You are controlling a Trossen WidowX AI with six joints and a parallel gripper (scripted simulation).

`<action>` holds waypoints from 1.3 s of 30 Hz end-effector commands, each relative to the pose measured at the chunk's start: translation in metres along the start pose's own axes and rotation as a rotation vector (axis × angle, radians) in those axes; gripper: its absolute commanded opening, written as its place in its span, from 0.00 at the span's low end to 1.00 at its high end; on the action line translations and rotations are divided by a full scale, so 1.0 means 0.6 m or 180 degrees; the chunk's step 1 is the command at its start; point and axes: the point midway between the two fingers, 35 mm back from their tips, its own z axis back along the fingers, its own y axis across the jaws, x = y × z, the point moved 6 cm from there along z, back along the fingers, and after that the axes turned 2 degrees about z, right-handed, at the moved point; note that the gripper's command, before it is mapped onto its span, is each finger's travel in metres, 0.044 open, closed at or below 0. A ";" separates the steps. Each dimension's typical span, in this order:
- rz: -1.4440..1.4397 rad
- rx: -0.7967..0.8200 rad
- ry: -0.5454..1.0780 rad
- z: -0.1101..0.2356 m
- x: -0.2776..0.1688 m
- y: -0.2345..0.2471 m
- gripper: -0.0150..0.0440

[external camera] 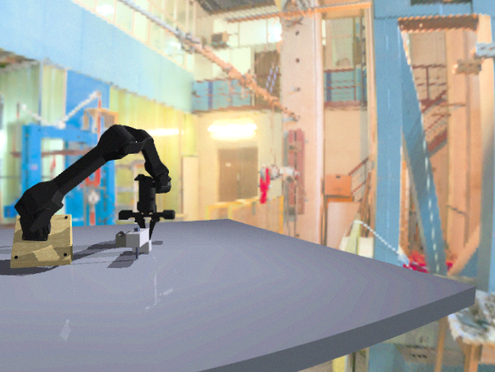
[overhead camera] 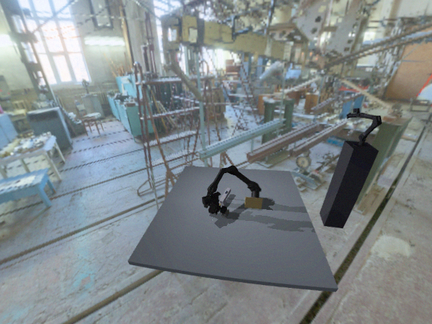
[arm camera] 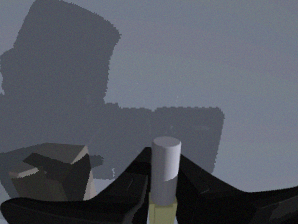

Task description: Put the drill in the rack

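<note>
Wrist view: gripper [overhead camera: 220, 210] [external camera: 149, 232] [arm camera: 157, 152] pinching pale cylinder, presumably the drill [arm camera: 166, 162], at 6 o'clock. Angular block [arm camera: 50, 155] farther off, 8 o'clock; rack or key housing, can't tell. Likely drill out, transfer in hand; next, align over rack, tip flat, lower gently.

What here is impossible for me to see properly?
- Wrist view: the lower end of the yellow piece below the pale cylinder between the gripper's fingers is cut off by the bottom edge.
- Top view: the gripper is too small and dark to show its grip.
- Exterior view: the far side of the pale block faces away.
</note>
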 end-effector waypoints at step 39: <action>-0.0011 0.0001 -0.0018 0.021 -0.005 0.002 0.25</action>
